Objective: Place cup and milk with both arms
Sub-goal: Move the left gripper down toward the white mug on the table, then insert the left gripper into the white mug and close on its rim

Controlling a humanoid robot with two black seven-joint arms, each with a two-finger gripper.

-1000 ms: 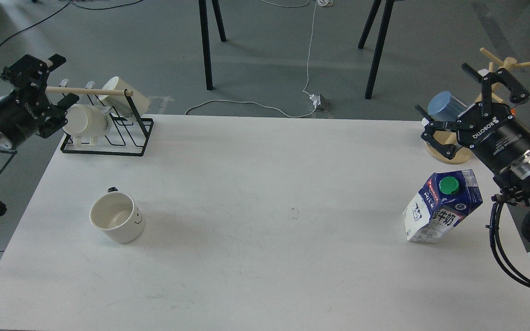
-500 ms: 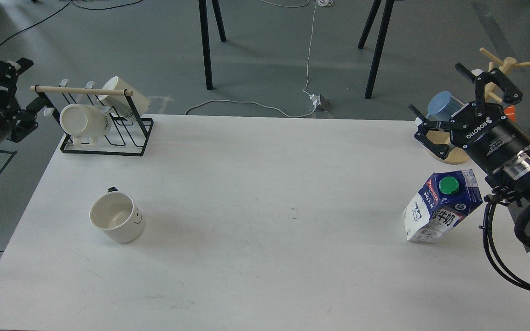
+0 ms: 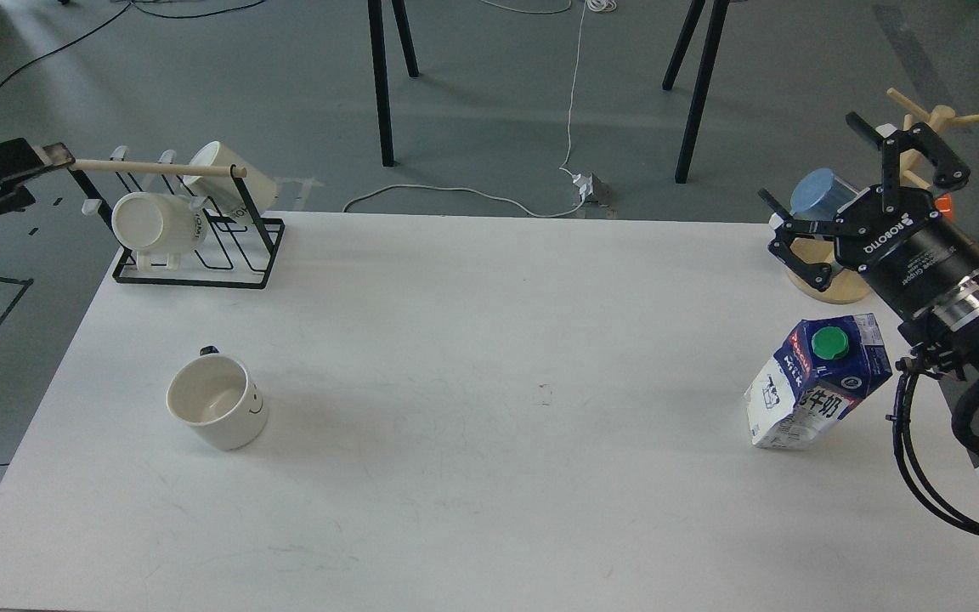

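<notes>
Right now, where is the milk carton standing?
In the head view, the milk carton stands upright on the table's right side, just below the open right claw, untouched.

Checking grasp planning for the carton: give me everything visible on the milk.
The milk is a blue and white gable-top carton, apparently paperboard, with a round green screw cap and black Chinese characters. It stands upright near the right edge of the white table. Nothing grips it; the right end effector hovers open behind it.

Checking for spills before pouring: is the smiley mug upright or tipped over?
Upright. The cup stands on its base on the table, mouth facing up; its inside looks empty.
</notes>
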